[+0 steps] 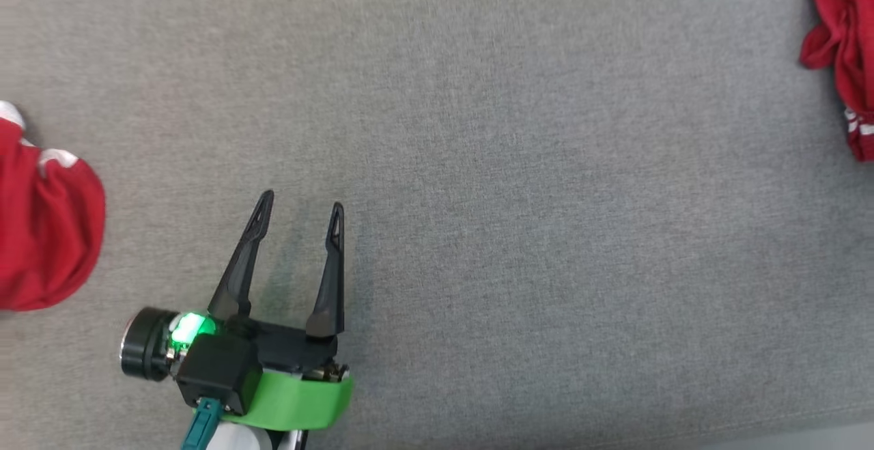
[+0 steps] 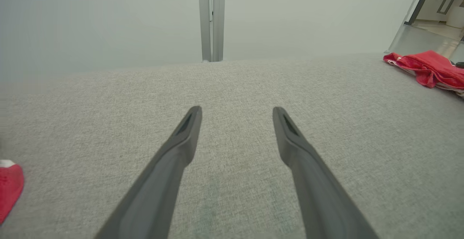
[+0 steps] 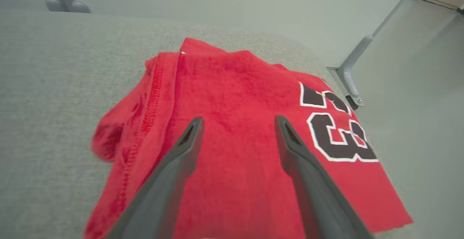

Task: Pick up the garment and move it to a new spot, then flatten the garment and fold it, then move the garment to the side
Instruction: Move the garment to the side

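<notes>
A red garment with black-and-white numerals lies bunched and partly folded near a corner of the grey padded surface. My right gripper hovers over it, open, with nothing between its fingers. The same garment shows at the head view's upper right edge and far right in the left wrist view. My left gripper stands open over bare grey fabric at the lower left, holding nothing; its fingers are spread wide.
A second red cloth with white trim lies at the left edge, just left of my left gripper, also seen as red cloth. The surface's edge and a metal frame leg are just beyond the garment.
</notes>
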Controlling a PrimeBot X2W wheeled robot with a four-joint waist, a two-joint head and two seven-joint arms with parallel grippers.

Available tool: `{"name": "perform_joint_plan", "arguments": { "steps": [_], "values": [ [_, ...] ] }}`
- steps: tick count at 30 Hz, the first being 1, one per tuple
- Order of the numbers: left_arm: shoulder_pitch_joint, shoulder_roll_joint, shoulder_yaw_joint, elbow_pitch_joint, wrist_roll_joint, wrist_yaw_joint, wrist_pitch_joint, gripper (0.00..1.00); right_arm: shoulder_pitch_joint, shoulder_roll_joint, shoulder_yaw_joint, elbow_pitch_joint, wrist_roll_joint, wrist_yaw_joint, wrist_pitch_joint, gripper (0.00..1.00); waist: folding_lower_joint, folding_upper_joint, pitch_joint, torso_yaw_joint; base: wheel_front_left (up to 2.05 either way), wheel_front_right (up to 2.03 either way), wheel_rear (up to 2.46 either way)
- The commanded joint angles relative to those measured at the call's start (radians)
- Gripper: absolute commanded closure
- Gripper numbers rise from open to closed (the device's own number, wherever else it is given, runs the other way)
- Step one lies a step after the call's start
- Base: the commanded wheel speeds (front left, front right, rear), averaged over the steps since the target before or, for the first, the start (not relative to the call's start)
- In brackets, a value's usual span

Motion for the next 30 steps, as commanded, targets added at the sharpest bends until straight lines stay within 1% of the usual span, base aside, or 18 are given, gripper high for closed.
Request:
{"name": "perform_joint_plan", "arguments": {
  "steps": [1, 2, 3, 4, 5, 8, 10, 14, 16, 17, 18, 20, 22, 26, 30],
  "values": [
    [0.029, -0.006, 0.004, 0.010, -0.019, 0.010, -0.003, 0.00, 0.033, 0.027, -0.012, -0.022, -0.019, -0.002, -0.008, 0.00, 0.0000, 0.0000, -0.174, 0.056, 0.00, 0.00, 0.00],
    [0.038, -0.008, 0.007, 0.018, -0.027, 0.011, -0.003, 0.00, 0.051, 0.049, -0.020, -0.040, -0.030, -0.002, -0.008, 0.00, 0.0000, 0.0000, -0.198, 0.059, 0.00, 0.00, 0.00],
    [0.052, -0.010, 0.014, 0.025, -0.036, 0.017, -0.003, 0.00, 0.080, 0.088, -0.030, -0.065, -0.036, -0.002, -0.007, 0.00, 0.0000, 0.0000, -0.223, 0.058, 0.00, 0.00, 0.00],
    [0.064, -0.011, 0.021, 0.032, -0.047, 0.018, -0.003, 0.00, 0.104, 0.113, -0.039, -0.084, -0.051, -0.002, -0.007, 0.00, 0.0000, 0.0000, -0.246, 0.058, 0.00, 0.00, 0.00],
    [0.079, -0.012, 0.029, 0.047, -0.056, 0.018, -0.003, 0.00, 0.137, 0.150, -0.049, -0.106, -0.066, -0.002, -0.007, 0.00, 0.0000, 0.0000, -0.277, 0.057, 0.00, 0.00, 0.00],
    [0.116, -0.014, 0.053, 0.096, -0.078, 0.015, -0.002, 0.00, 0.224, 0.235, -0.065, -0.176, -0.117, -0.002, -0.006, 0.00, 0.0000, 0.0000, -0.351, 0.057, 0.00, 0.00, 0.00],
    [0.130, -0.014, 0.070, 0.124, -0.084, 0.014, -0.002, 0.00, 0.275, 0.282, -0.071, -0.219, -0.147, -0.002, -0.006, 0.00, 0.0000, 0.0000, -0.391, 0.057, 0.00, 0.00, 0.00],
    [0.159, -0.017, 0.106, 0.175, -0.102, 0.002, -0.002, 0.00, 0.409, 0.375, -0.100, -0.359, -0.232, -0.002, -0.006, 0.00, 0.0000, 0.0000, -0.473, 0.055, 0.00, 0.00, 0.00],
    [0.173, -0.018, 0.120, 0.185, -0.109, -0.002, -0.002, 0.00, 0.462, 0.407, -0.116, -0.407, -0.263, -0.002, -0.006, 0.00, 0.0000, 0.0000, -0.506, 0.049, 0.00, 0.00, 0.00],
    [0.177, -0.019, 0.126, 0.181, -0.107, -0.011, -0.002, 0.00, 0.486, 0.425, -0.127, -0.439, -0.284, -0.002, -0.006, 0.00, 0.0000, 0.0000, -0.517, 0.044, 0.00, 0.00, 0.00],
    [0.187, -0.019, 0.145, 0.183, -0.099, -0.011, -0.002, 0.00, 0.532, 0.461, -0.148, -0.482, -0.311, -0.002, -0.007, 0.00, 0.0000, 0.0000, -0.533, 0.036, 0.00, 0.00, 0.00],
    [0.196, -0.021, 0.166, 0.175, -0.099, -0.006, -0.002, 0.00, 0.572, 0.491, -0.162, -0.523, -0.332, -0.002, -0.007, 0.00, 0.0000, 0.0000, -0.545, 0.026, 0.00, 0.00, 0.00],
    [0.209, -0.022, 0.183, 0.167, -0.098, -0.004, -0.002, 0.00, 0.609, 0.513, -0.153, -0.553, -0.337, -0.002, -0.007, 0.00, 0.0000, 0.0000, -0.558, 0.017, 0.00, 0.00, 0.00],
    [0.244, -0.024, 0.201, 0.139, -0.077, -0.026, -0.002, 0.00, 0.672, 0.533, -0.139, -0.595, -0.342, -0.002, -0.007, 0.00, 0.0000, 0.0000, -0.585, 0.004, 0.00, 0.00, 0.00],
    [0.284, -0.024, 0.213, 0.123, -0.078, -0.037, -0.002, 0.00, 0.728, 0.533, -0.131, -0.621, -0.346, -0.002, -0.007, 0.00, 0.0000, 0.0000, -0.606, 0.002, 0.00, 0.00, 0.00]
  ]
}}
